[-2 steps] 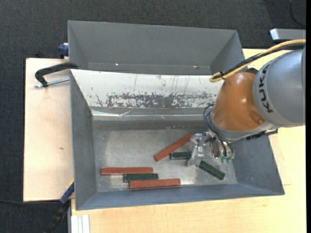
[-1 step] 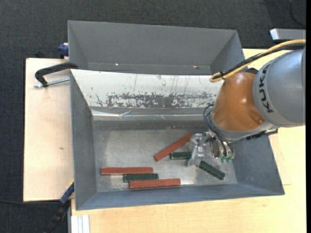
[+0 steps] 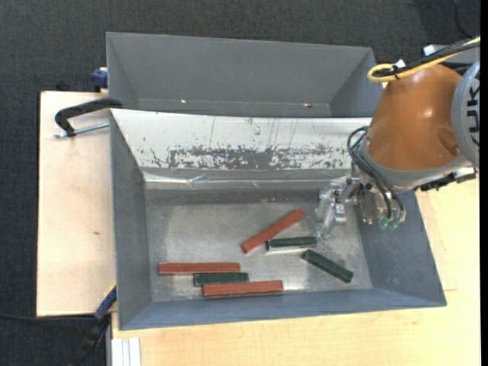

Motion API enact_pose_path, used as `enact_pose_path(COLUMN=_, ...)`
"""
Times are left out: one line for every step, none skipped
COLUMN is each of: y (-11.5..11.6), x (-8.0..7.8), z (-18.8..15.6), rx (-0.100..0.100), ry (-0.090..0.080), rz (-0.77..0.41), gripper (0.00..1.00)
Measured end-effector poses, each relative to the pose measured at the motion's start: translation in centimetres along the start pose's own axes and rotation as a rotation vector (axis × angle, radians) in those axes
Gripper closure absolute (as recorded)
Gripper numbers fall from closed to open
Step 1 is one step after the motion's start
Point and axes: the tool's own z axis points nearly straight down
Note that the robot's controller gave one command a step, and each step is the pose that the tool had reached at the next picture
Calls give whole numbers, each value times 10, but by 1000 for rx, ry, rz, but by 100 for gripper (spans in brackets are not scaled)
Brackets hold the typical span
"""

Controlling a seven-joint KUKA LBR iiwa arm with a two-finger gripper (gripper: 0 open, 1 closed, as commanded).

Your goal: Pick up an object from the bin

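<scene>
My gripper (image 3: 330, 218) hangs at the right side of the bin, its metal fingers pointing down just above the floor. Nothing shows between them. Right under and left of the fingertips lies a dark green bar (image 3: 291, 242). A red-brown bar (image 3: 274, 231) lies slanted beside it, its upper end near the fingers. Another dark green bar (image 3: 328, 266) lies slanted a little in front of the gripper.
At the bin's front lie two red-brown bars (image 3: 199, 268) (image 3: 242, 287) with a short dark green bar (image 3: 220, 278) between them. The arm with its orange cover reaches in over the bin's right wall.
</scene>
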Motion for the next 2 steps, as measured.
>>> enact_pose_path(y=0, x=0, z=0, rx=0, ry=0, rz=0, gripper=0)
enact_pose_path(y=0, x=0, z=0, rx=0, ry=0, rz=0, gripper=0)
